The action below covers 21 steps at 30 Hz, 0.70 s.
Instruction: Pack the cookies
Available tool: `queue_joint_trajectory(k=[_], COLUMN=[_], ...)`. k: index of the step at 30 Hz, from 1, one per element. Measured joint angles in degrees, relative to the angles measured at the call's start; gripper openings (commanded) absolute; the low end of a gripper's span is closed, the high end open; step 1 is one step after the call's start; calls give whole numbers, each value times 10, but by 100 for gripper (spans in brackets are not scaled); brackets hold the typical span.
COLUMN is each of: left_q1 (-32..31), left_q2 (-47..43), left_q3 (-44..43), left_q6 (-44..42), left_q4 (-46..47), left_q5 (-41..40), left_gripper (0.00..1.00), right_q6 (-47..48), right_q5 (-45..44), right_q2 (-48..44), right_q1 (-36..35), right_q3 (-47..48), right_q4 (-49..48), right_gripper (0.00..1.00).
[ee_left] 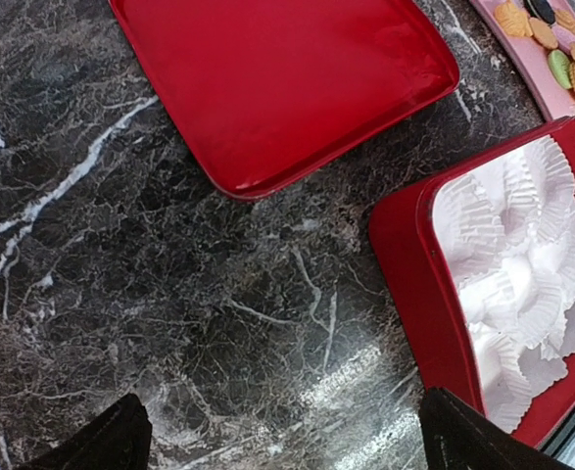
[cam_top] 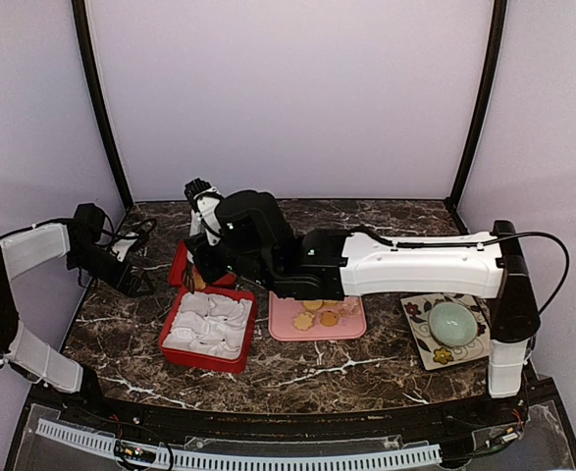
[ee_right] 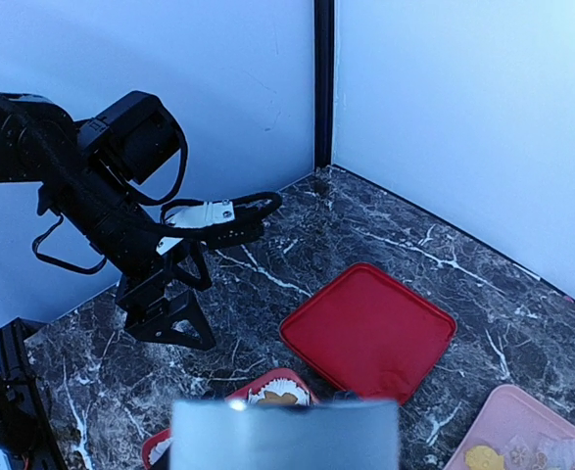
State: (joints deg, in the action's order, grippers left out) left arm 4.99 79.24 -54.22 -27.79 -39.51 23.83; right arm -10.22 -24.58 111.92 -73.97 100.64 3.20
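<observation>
Several golden cookies (cam_top: 312, 314) lie on the pink tray (cam_top: 286, 329); the left wrist view shows them (ee_left: 547, 34) at its top right corner with a black and a greenish one. A red box (cam_top: 175, 345) lined with white paper cups (ee_left: 527, 264) stands left of the tray. One cookie (ee_right: 282, 397) is held in my right gripper above the box's far corner. My right gripper (cam_top: 202, 275) hangs over that corner; a grey blur hides its jaws in the right wrist view. My left gripper (ee_left: 287, 446) is open over bare marble beside the box.
A red lid (ee_left: 287, 88) lies flat on the marble behind the box. A flowered plate (cam_top: 420, 343) with a pale green bowl (cam_top: 451, 321) sits at the right. The left arm (ee_right: 120, 215) stands at the table's left edge, near the wall.
</observation>
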Motion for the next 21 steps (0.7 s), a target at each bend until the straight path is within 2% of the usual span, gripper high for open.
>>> queue_joint_trajectory(k=[5,9,15,21], left_q1=[0,-2,-46,-101], left_q2=[19,28,30,46], left_q3=[59,86,113,124], left_q6=[0,1,11,21], left_q4=[52,89,144,162], left_q5=[-4,-1,-9,-23], left_gripper=[93,93,93,93], right_q6=[1,1,-7,-33], right_q5=[8,9,3,-2], right_q2=[86,117,108,33], right_q1=[0,0,2,9], right_q3=[43,56,49,-37], right_q4=[1,14,12,1], right_gripper=[4,4,5,5])
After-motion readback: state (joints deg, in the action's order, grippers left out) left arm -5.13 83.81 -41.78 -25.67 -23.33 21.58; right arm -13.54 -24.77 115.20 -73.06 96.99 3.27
